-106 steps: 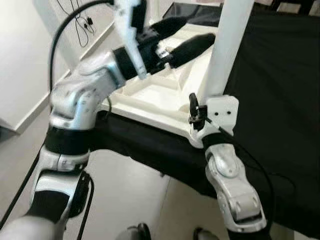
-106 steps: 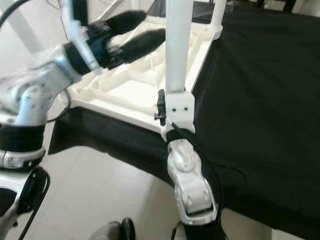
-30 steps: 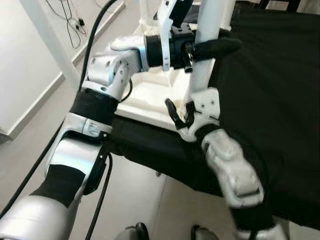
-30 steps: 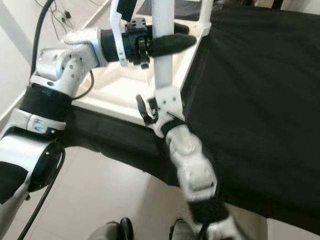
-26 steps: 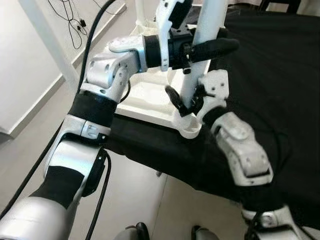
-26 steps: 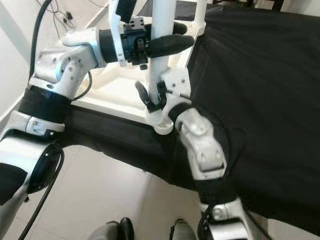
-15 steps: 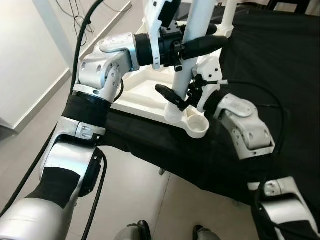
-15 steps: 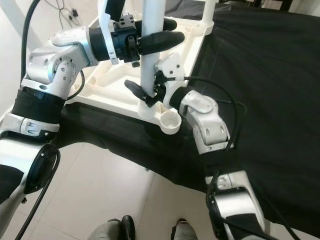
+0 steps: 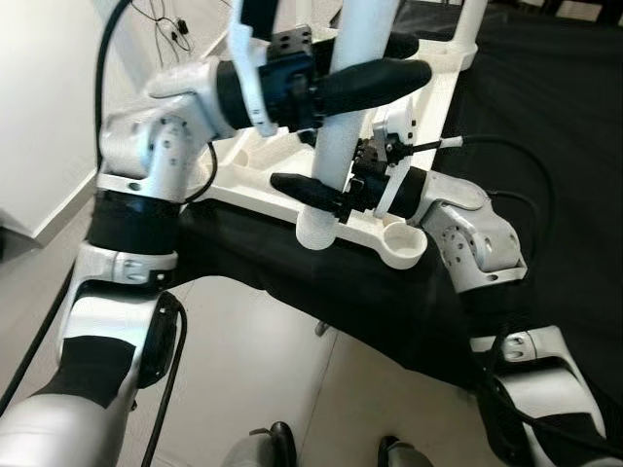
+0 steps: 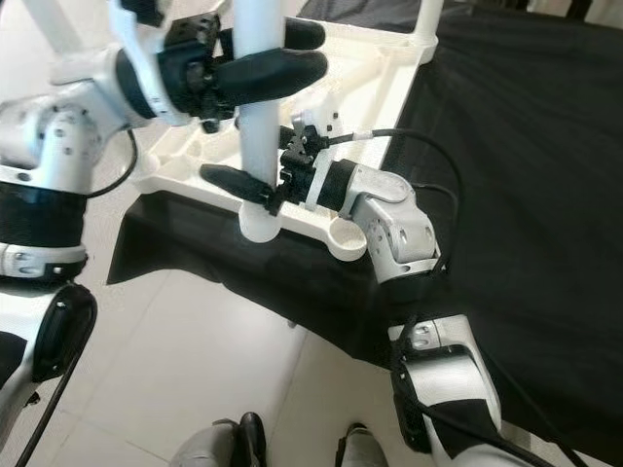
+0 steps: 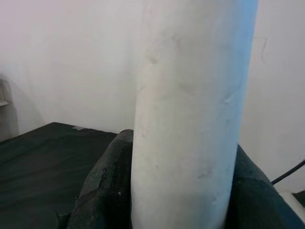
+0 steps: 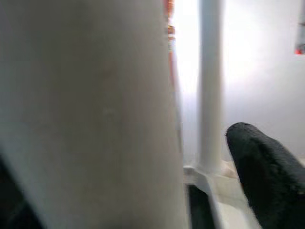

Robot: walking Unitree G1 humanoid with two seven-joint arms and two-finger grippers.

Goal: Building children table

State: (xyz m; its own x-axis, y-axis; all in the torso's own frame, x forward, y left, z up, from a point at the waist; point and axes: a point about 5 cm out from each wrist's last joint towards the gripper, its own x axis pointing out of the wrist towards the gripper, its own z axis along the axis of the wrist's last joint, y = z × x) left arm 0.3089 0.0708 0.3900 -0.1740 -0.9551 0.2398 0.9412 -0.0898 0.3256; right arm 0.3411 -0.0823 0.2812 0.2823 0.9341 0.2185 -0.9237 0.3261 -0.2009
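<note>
Near the frame's center, the left gripper (image 9: 365, 80) is clamping the white table leg (image 9: 339, 126), the right gripper open around it, apparently steadying it for the empty corner socket (image 9: 404, 244) of the upturned tabletop (image 9: 255, 175).

The table leg (image 9: 341, 117) runs off the top edge.

Both head eyes look steeply down from above onto the white table leg (image 9: 343, 126); each wrist camera sits pressed close against that same leg, sharing it.
</note>
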